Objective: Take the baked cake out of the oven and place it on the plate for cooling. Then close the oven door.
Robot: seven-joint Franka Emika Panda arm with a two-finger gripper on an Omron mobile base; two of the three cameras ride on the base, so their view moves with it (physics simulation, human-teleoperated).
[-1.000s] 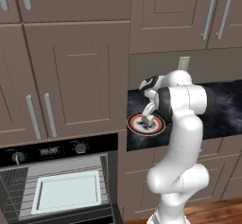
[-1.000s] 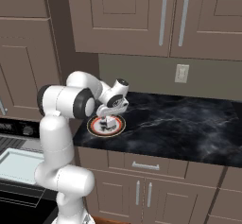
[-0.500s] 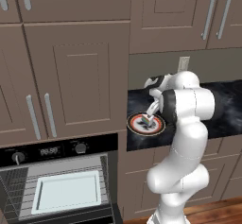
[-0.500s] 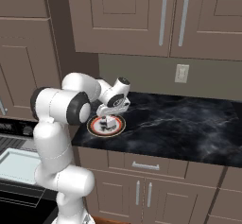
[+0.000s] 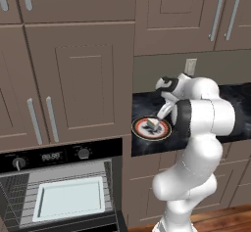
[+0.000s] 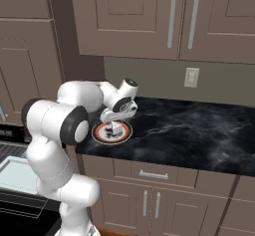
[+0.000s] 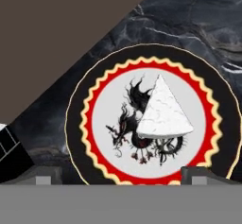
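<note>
Cake (image 7: 163,110) lies on plate (image 7: 79,124), on the dark bench (image 6: 199,130) right of the oven (image 5: 59,187). Tool (image 7: 120,175) hovers just above it, fingers spread, gripping nothing.

Brown shaker cabinets (image 5: 78,74) with silver bar handles (image 6: 172,18) hang above my black marble counter (image 6: 199,130) (white veins run through it). A pale outlet plate (image 6: 191,77) sits on the taupe backsplash (image 6: 149,75); wood floor (image 5: 230,219) shows low down.
</note>
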